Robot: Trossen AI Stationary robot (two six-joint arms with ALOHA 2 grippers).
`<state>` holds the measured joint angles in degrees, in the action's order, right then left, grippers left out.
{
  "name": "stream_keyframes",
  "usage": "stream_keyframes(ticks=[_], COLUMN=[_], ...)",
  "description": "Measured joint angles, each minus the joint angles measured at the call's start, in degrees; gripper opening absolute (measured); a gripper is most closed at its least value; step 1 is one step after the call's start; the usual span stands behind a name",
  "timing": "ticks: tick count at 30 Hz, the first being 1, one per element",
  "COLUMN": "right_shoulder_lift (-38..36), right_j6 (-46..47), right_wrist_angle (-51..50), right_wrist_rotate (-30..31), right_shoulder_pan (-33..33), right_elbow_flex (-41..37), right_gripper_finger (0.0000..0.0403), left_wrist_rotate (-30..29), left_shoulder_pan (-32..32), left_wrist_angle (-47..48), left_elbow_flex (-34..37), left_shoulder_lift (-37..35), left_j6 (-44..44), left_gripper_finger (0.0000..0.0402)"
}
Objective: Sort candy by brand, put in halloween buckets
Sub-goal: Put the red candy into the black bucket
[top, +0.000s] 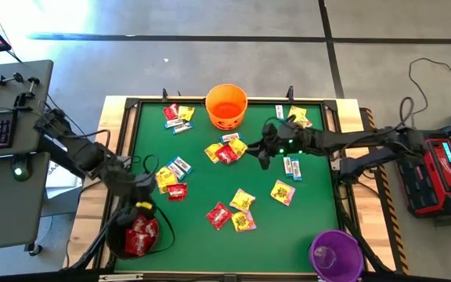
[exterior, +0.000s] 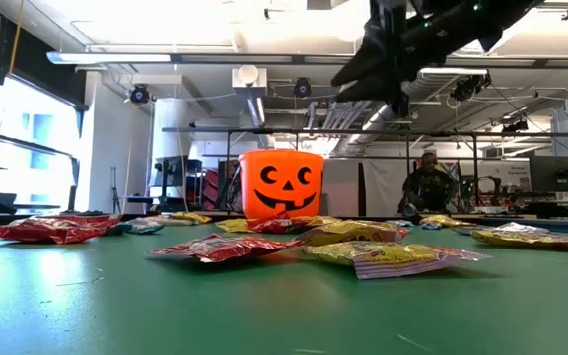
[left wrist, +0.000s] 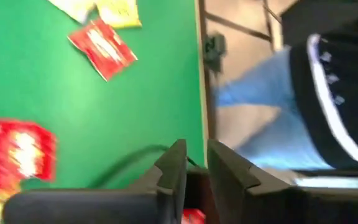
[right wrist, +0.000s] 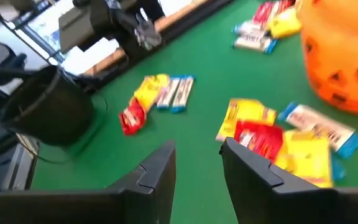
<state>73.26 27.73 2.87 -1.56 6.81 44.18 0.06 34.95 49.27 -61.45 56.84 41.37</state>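
Green bench [top: 202, 235], candy [top: 227, 153] scattered near orange bucket [top: 226, 106]; workshop room behind.
Left hand [left wrist: 191, 163] narrow, empty, over black bucket [top: 135, 233]; right hand [right wrist: 197, 163] slightly apart, empty, beside orange bucket.

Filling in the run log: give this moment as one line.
left gripper: empty, over black bucket holding red candy | right gripper: open, empty, above candy near orange bucket | purple bucket: no candy visible

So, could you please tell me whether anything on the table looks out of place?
Nothing stands out. Loose candy lies scattered on the green table, and the orange bucket, black bucket and purple bucket stand upright.
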Motion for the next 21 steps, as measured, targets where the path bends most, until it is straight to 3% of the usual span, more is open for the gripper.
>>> stream_keyframes(ticks=[7, 12, 21], right_shoulder_lift=[9.5, 15.9, 29.1], right_j6=[0.4, 0.7, -7.0], right_wrist_angle=[3.2, 5.7, -3.5], right_wrist_rotate=[2.8, 6.2, 15.6], right_shoulder_pan=[-3.2, -4.0, -3.9], right_elbow_flex=[0.0, 0.5, 13.4], right_gripper_finger=[0.0146, 0.0187, 0.0224], left_wrist_rotate=[-0.9, -2.4, -6.6], left_shoulder_pan=[-8.7, -12.3, -15.3], left_wrist_angle=[-4.4, -7.4, -10.1], left_elbow_flex=[0.0, 0.0, 0.0], left_shoulder_lift=[-0.4, -1.7, -1.7], left_j6=[-9.1, -11.6, -14.2], left_gripper_finger=[0.0007, 0.0003, 0.0001])
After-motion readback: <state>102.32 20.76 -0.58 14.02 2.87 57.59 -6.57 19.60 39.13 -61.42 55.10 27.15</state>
